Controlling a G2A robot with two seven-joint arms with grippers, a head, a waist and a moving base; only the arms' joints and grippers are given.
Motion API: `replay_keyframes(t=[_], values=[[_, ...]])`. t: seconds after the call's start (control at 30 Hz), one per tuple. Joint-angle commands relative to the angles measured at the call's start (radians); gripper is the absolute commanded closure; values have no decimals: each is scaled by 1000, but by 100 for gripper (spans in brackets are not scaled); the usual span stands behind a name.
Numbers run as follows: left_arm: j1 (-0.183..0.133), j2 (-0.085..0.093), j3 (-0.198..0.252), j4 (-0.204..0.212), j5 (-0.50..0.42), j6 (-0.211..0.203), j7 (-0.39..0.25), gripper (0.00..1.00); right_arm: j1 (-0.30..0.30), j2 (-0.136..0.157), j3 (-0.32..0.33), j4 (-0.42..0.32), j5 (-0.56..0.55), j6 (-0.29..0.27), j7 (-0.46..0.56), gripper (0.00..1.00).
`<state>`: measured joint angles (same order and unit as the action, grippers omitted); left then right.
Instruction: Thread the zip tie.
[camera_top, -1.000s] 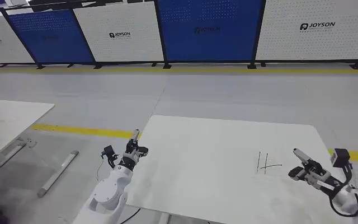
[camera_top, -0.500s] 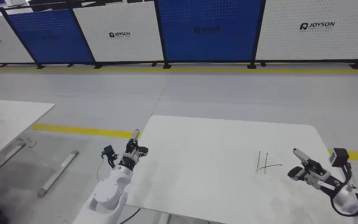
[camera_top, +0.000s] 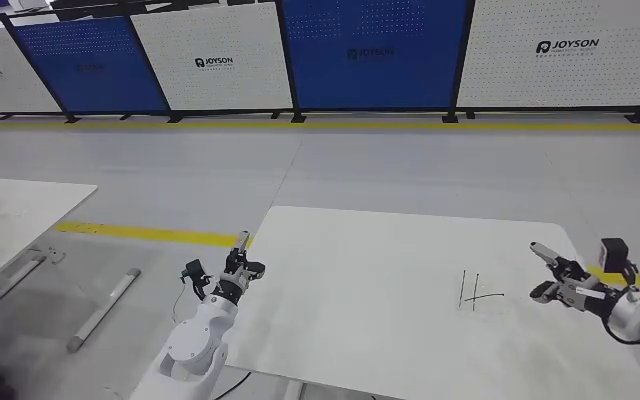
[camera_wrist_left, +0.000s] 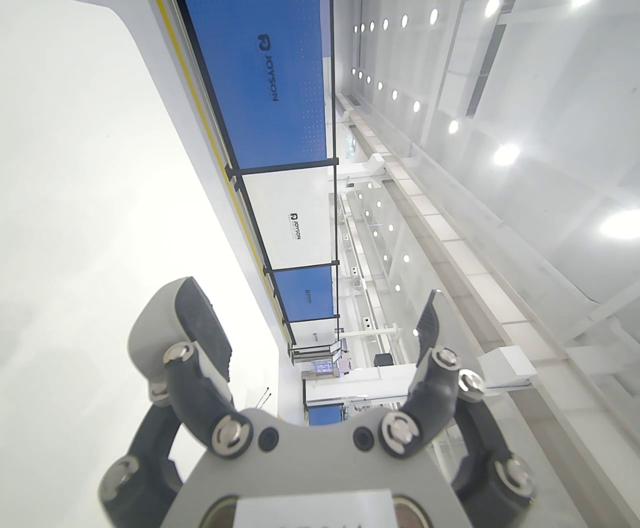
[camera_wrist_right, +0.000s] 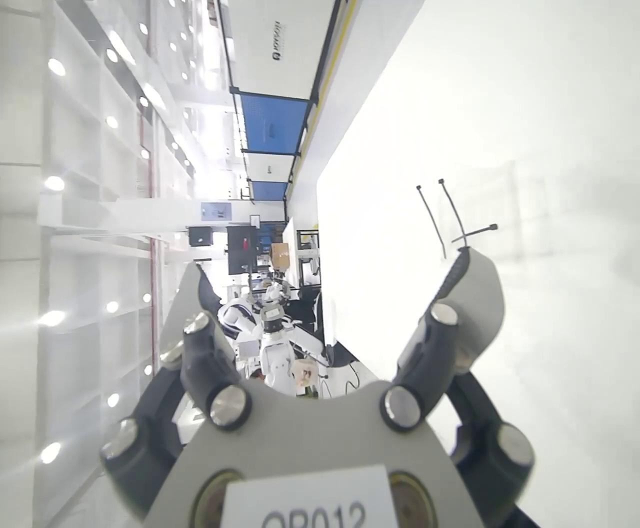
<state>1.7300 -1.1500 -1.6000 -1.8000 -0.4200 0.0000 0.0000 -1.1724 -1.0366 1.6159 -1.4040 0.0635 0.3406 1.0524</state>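
Three thin black zip ties (camera_top: 475, 291) lie loose on the white table (camera_top: 370, 290) toward its right side, two side by side and one crossing them. In the right wrist view the zip ties (camera_wrist_right: 450, 215) lie just beyond one fingertip. My right gripper (camera_top: 541, 270) hovers at the table's right edge, a short way right of the ties, open and holding nothing (camera_wrist_right: 330, 267). My left gripper (camera_top: 245, 255) sits at the table's left edge, far from the ties, open and holding nothing (camera_wrist_left: 320, 315).
Bare white tabletop lies between the two arms. Behind the table is grey floor with a yellow line (camera_top: 150, 233) and blue and white partition panels (camera_top: 370, 55). Another white table (camera_top: 35, 210) stands at the far left.
The right gripper has drawn back to the right and slightly farther from the zip ties. The left arm and the ties have not moved.
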Motion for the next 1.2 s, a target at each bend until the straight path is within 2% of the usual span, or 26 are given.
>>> replay_keyframes(t=[0.0, 0.5, 0.57, 0.63, 0.77, 0.87, 1.0, 1.07, 1.17], values=[[0, 0, 0, 0, 0, 0, 0, 0, 48, 1, -32, 58, -22, -1, 29, 0], [0, 0, 0, 0, 0, 0, 0, 0, 48, 1, -32, 58, -22, -1, 29, 0], [0, 0, 0, 0, 0, 0, 0, 0, 50, 4, -32, 41, -12, -47, 75, 0], [0, 0, 0, 0, 0, 0, 0, 0, 67, 19, 20, 92, -8, -102, 147, 0], [0, 0, 0, 0, 0, 0, 0, 0, 123, 45, 61, 169, -26, -178, 304, 0], [0, 0, 0, 0, 0, 0, 0, 0, 177, 54, 32, 226, -92, -184, 310, 0], [0, 0, 0, 0, 0, 0, 0, 0, 235, 50, -53, 281, -158, -177, 290, 0], [0, 0, 0, 0, 0, 0, 0, 0, 258, 44, -91, 320, -157, -155, 282, 0], [0, 0, 0, 0, 0, 0, 0, 0, 291, 37, -139, 358, -165, -155, 272, 0]])
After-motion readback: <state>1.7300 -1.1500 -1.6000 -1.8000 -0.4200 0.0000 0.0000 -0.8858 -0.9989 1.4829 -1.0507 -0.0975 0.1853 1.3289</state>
